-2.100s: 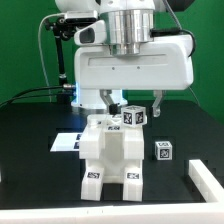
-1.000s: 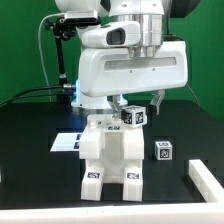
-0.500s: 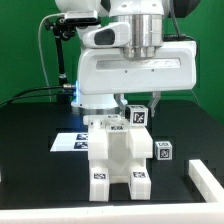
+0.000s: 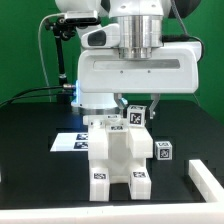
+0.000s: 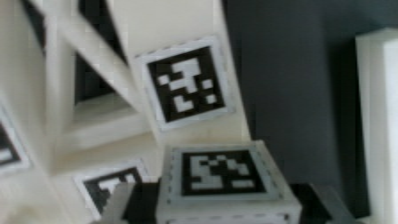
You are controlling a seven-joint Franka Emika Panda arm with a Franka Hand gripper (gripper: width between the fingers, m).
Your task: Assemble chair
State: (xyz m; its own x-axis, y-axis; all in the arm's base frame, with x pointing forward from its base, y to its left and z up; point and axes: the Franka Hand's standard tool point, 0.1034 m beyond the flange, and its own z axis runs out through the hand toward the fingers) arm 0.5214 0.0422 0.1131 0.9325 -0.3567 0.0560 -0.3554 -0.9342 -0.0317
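Note:
The chair [image 4: 118, 158], a stack of chunky white blocks with square tags, stands on the black table in the middle of the exterior view. My gripper [image 4: 137, 113] hangs straight down over its top. The jaws are shut on the chair's tagged top block [image 4: 137, 117], one dark finger [image 4: 155, 105] on each side. In the wrist view that top block [image 5: 217, 172] fills the space between the two fingers of my gripper [image 5: 219, 206]. One finger [image 5: 143, 200] presses its side. Behind it rise the chair's white struts and another tag [image 5: 183, 85].
A small loose tagged cube [image 4: 163, 152] lies just to the exterior view's right of the chair. A white bar [image 4: 206, 180] sits near the table's front right edge. The marker board [image 4: 72, 143] lies flat behind the chair, on the left.
The gripper has come down and its jaws have closed on the chair's top block. The chair has shifted and turned a little toward the exterior view's right. In the last half second the gripper has turned a little.

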